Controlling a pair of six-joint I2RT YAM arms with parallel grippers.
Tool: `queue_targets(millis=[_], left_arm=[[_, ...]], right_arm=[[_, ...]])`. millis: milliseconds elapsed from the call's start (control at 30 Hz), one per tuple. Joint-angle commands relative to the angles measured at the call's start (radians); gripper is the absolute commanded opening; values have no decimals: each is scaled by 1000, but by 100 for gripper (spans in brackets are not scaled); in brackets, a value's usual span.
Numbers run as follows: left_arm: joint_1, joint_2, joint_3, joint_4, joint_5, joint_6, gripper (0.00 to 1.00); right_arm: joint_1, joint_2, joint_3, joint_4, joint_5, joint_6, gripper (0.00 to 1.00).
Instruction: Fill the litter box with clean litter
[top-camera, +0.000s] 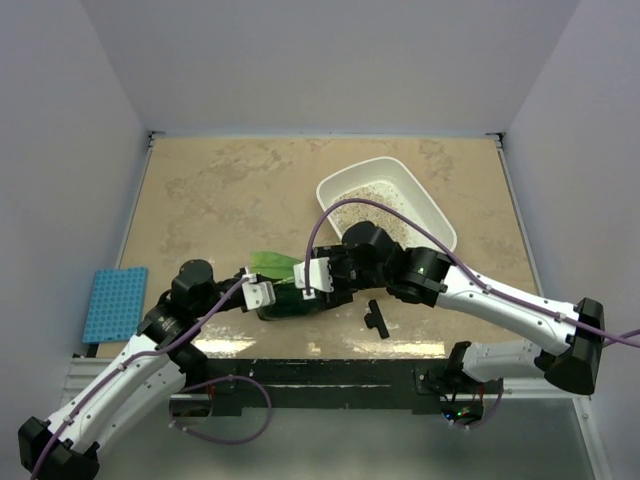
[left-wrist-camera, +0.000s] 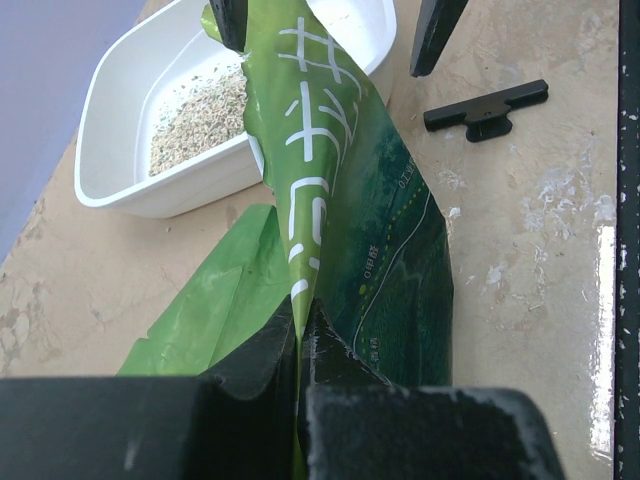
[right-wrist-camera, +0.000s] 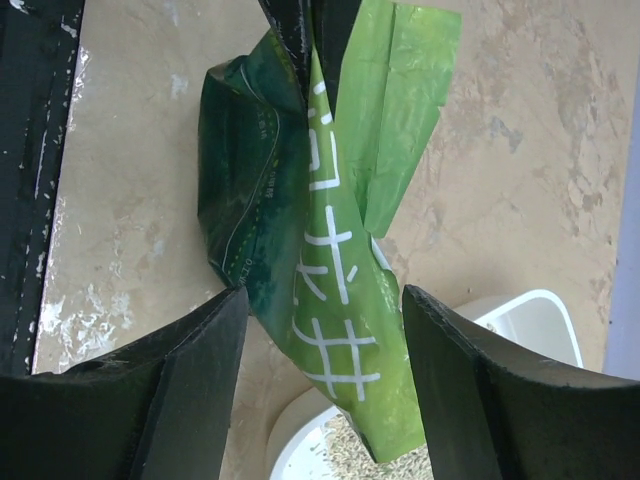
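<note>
The litter box (top-camera: 438, 226) sat at the far right of the table (top-camera: 210, 190), angled, with its near corner pointing toward the arms. Clean litter (top-camera: 372, 215) already lay inside it as a loose, speckled spread. In the left wrist view the granules (left-wrist-camera: 195, 110) covered only part of the floor, and bare white plastic showed beside them and up the walls (left-wrist-camera: 165, 195). So the filling looked begun but not complete, and the layer seemed thin for a box of that depth. Just in front of the box's near corner, the crinkled green bag (left-wrist-camera: 350, 230) was held up off the tabletop, its upper end reaching toward the rim. The left gripper (left-wrist-camera: 300, 320) was clamped tight on the bag's lower edge, jaws pressed together over the foil. The right gripper (right-wrist-camera: 325, 330) straddled the bag's other end with its jaws spread, a visible gap between at least one finger and the foil, so it gripped nothing. The bag looked flattened and slack, but how much litter it contained could not be told. What seemed left was to get a hold on the free end, tip any remaining contents over the rim, and perhaps even out the heap. A small black clip (top-camera: 377, 320) lay on the table near the bag, apart from both grippers, and a blue rack (top-camera: 115, 303) sat at the left edge, well away from the work.
</note>
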Motion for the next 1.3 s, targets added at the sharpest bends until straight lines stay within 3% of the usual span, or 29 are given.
queue_targets(millis=[0, 700, 867, 1033, 1133, 1167, 1267], left_arm=[[4, -37, 54, 199, 68, 13, 0], [4, -86, 44, 174, 74, 8, 0], [1, -109, 31, 179, 57, 7, 0], [1, -114, 37, 174, 59, 1, 0], [1, -103, 43, 180, 54, -2, 0], [1, -91, 51, 180, 48, -4, 0], [1, -33, 107, 145, 62, -10, 6]], right_arm=[[17, -14, 13, 17, 19, -24, 66], [0, 132, 39, 31, -10, -42, 54], [-21, 115, 14, 20, -33, -29, 35], [-25, 104, -20, 2, -52, -3, 35], [-25, 158, 9, -47, -124, 28, 14], [-25, 170, 34, -63, -144, 31, 0], [-25, 200, 43, -98, -158, 54, 0]])
